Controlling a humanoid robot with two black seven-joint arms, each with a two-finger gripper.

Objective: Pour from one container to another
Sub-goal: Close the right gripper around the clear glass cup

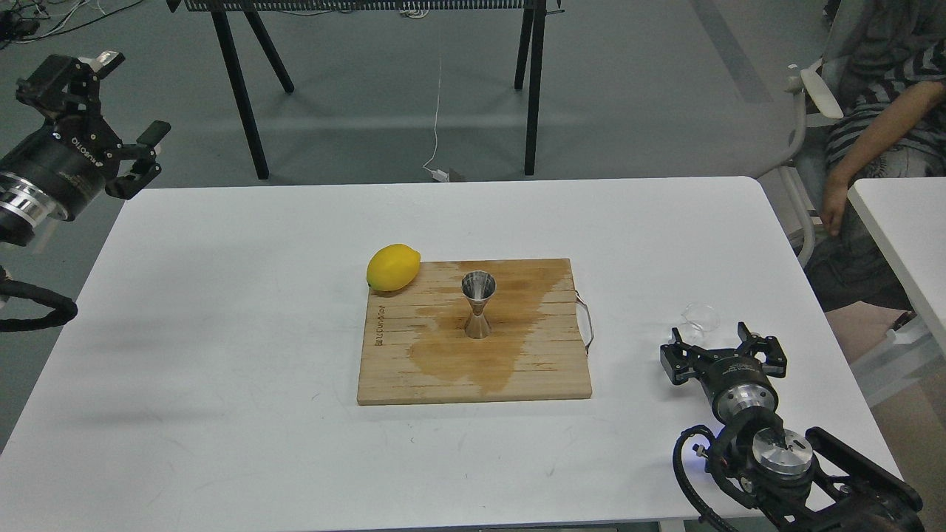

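Note:
The clear glass cup [698, 319] stands on the white table [222, 295] at the right, faint against the surface. My right gripper [723, 341] is open just in front of it, fingers spread to either side of its near edge, nothing held. The steel jigger [478, 304] stands upright in the middle of the wooden cutting board [532, 369], on a dark wet stain. My left gripper [122, 122] is open, raised off the table's far left corner, far from both containers.
A yellow lemon [392, 267] rests at the board's back left corner. The board has a wire handle [586, 323] on its right side. A seated person [872, 133] and a second white table [902, 236] are at the right. Black table legs stand behind.

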